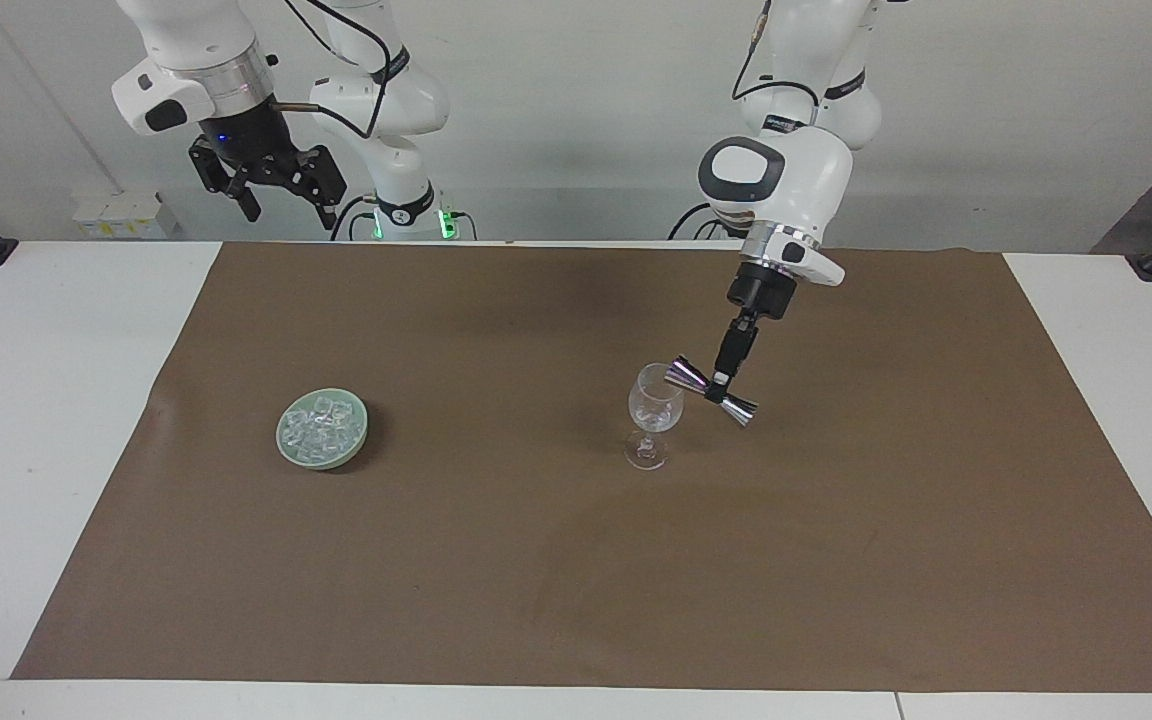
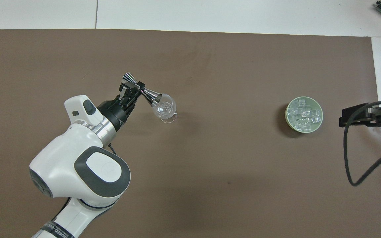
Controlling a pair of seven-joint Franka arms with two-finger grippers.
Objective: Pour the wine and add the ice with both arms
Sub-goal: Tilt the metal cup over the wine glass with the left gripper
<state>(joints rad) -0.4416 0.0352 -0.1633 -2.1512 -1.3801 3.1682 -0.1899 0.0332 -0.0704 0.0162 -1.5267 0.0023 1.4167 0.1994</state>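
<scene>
The left gripper (image 1: pixel 721 383) is clamped on the waist of a metal jigger (image 1: pixel 711 391), which lies tipped on its side with one cup mouth at the rim of the wine glass (image 1: pixel 654 415). In the overhead view the jigger sits at about ten o'clock of the glass bowl. The glass stands upright on the brown mat (image 1: pixel 836 560); no coloured liquid is discernible in it.

Step in hand, as judged: the pour. To do it well, the lip should stay over the bowl without pressing on the rim, since the tall stemmed glass looks easy to topple. The tilt should deepen gradually, then level before withdrawal.

The right gripper (image 1: pixel 278 197) waits high at the robots' edge of the table, jaws open and empty. The ice (image 1: pixel 319 424) is heaped in a green bowl (image 1: pixel 288 452), well apart from the glass, at three o'clock of it in the overhead view.
</scene>
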